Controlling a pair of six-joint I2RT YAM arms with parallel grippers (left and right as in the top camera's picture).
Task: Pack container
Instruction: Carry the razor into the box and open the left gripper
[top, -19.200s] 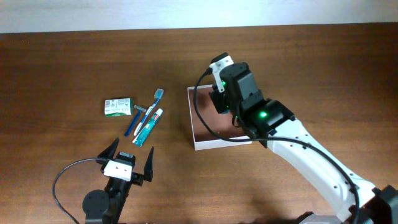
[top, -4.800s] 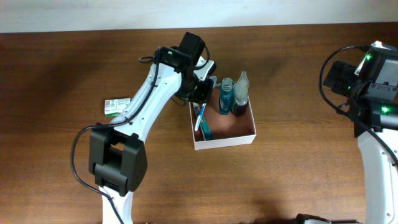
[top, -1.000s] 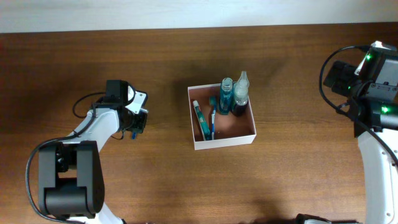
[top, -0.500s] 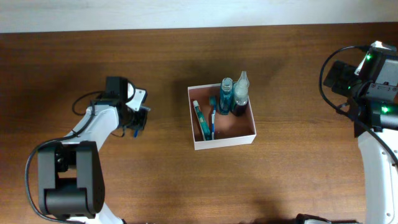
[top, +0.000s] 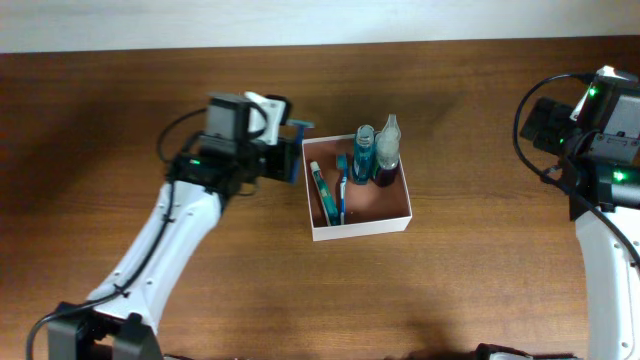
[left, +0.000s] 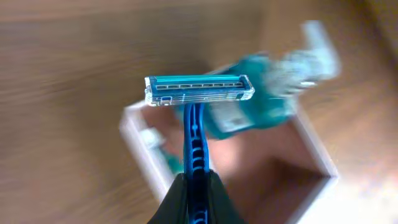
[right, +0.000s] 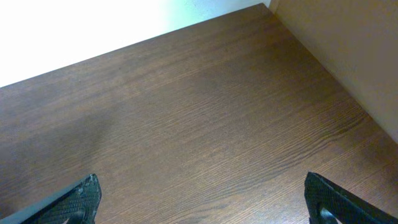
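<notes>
Up close, the left gripper (left: 194, 190) pinches the lower handle of a blue razor (left: 199, 89), fingers closed tight on it and the blade head held upright above them. Just beyond the razor sits the container (left: 142, 149), blurred in the wrist view, its white walls framing a reddish-brown floor.

From overhead, the razor (top: 298, 138) hangs at the left rear corner of the container (top: 360, 228); whether the head is over the rim or just outside it cannot be told. Inside, a toothpaste tube (top: 319, 190) and a toothbrush (top: 342, 188) lie along the left wall, while a teal bottle (top: 365, 152) and a clear spray bottle (top: 388, 145) stand against the rear wall. The right and front parts of the floor lie bare.

Wooden table (top: 450, 290) spreads open in front of the container and to its right. The left arm crowds only the left rear side.

Farther off, well apart from the container, the right gripper (right: 201, 182) hangs near the table's right rear corner with fingers spread wide and nothing between them.
</notes>
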